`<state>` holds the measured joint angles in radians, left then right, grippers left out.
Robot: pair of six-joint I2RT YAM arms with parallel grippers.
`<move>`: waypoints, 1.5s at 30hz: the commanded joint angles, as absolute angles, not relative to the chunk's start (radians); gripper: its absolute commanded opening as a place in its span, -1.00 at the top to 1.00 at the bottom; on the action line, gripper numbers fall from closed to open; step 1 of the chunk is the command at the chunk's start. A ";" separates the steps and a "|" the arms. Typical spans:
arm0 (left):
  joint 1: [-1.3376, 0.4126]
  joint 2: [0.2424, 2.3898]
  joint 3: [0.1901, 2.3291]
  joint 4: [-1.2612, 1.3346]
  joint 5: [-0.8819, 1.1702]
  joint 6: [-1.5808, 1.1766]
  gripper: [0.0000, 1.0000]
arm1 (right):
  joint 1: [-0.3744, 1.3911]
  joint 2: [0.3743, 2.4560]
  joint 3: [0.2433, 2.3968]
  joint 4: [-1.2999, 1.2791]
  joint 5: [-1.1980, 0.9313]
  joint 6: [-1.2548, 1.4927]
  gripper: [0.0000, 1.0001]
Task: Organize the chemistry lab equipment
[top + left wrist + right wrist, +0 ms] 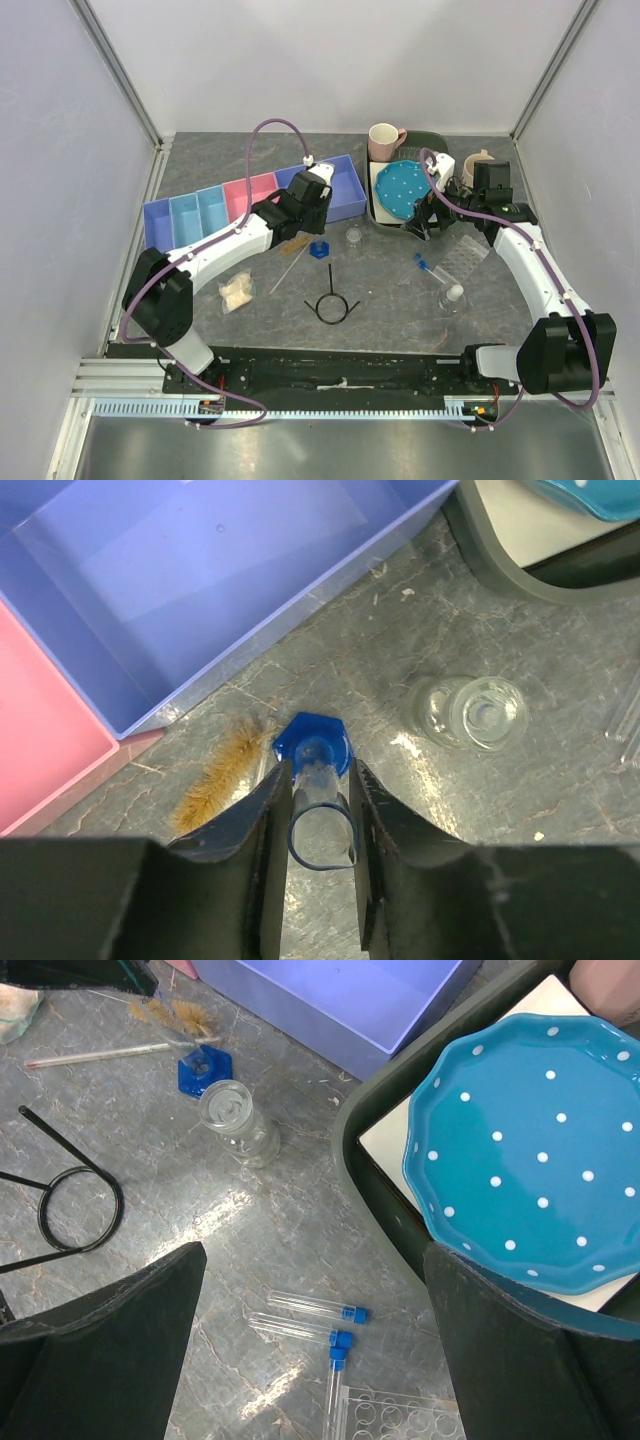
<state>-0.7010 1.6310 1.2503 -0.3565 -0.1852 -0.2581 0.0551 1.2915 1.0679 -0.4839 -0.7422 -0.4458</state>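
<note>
Two grippers. Left gripper (pixel 320 780): clamped on blue-based cylinder (pixel 312 745), base down on grey table (pixel 500 810), just beside purple bin (pixel 200 570). Right gripper (pixel 312 1260): spread wide, empty, above blue-capped vials (pixel 310 1307) lying near blue dotted plate (pixel 530 1150).

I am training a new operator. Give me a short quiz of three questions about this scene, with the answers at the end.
1. True or false: the blue dotted plate lies inside the purple bin.
2. What is between the fingers of the left gripper? A) clear beaker B) blue-based cylinder C) black wire loop
3. In the right wrist view, how many blue-capped vials lie on the table?
Key: 1 false; 2 B; 3 three.
</note>
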 commanded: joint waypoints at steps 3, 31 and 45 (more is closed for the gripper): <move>-0.712 1.634 1.296 -0.354 -0.259 -0.238 0.60 | 0.054 1.289 1.049 -0.443 -0.776 -0.456 -0.96; -0.486 1.727 1.724 -0.440 0.104 -0.498 0.90 | 0.052 1.256 1.023 -0.436 -0.808 -0.440 -0.96; -0.327 2.037 1.778 -0.249 0.370 -0.750 0.90 | 0.054 1.224 0.989 -0.414 -0.818 -0.413 -0.96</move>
